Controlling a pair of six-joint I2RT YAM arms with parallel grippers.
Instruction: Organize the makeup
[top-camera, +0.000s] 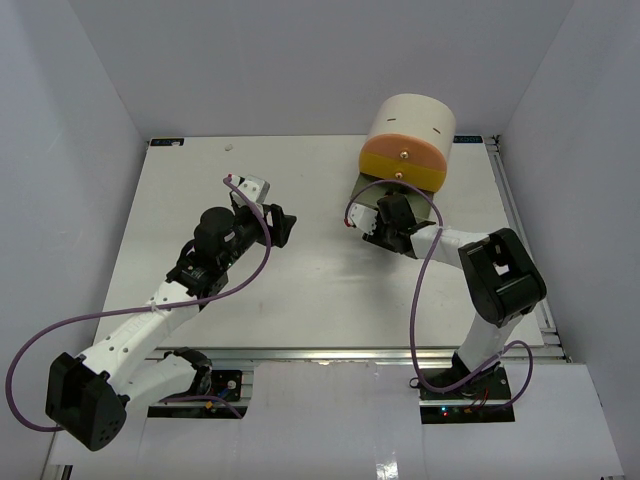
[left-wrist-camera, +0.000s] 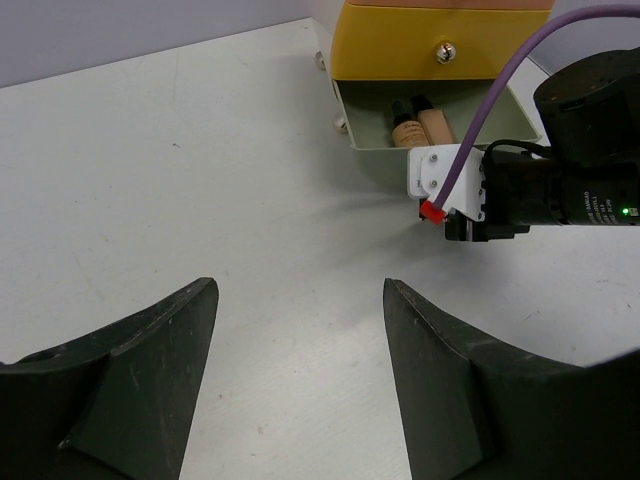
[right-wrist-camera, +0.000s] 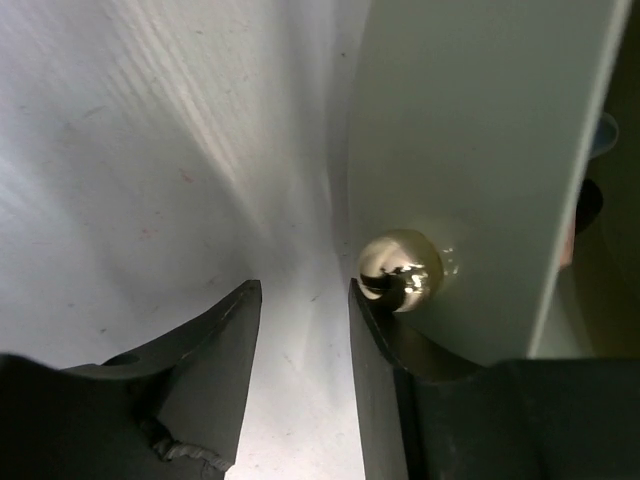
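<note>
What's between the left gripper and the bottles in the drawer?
Bare table, then the drawer's front wall before the bottles; the right arm sits beside it. Left wrist view shows this.

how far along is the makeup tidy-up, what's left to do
Done: two beige black-capped bottles lie in the pulled-out pale green drawer of the cream cylinder organiser; I see no makeup outside it. In hand: the right gripper is at the drawer's gold ball knob, which sits beside one finger, not between them. The left gripper hovers open and empty. Left: probably closing that drawer.
</note>
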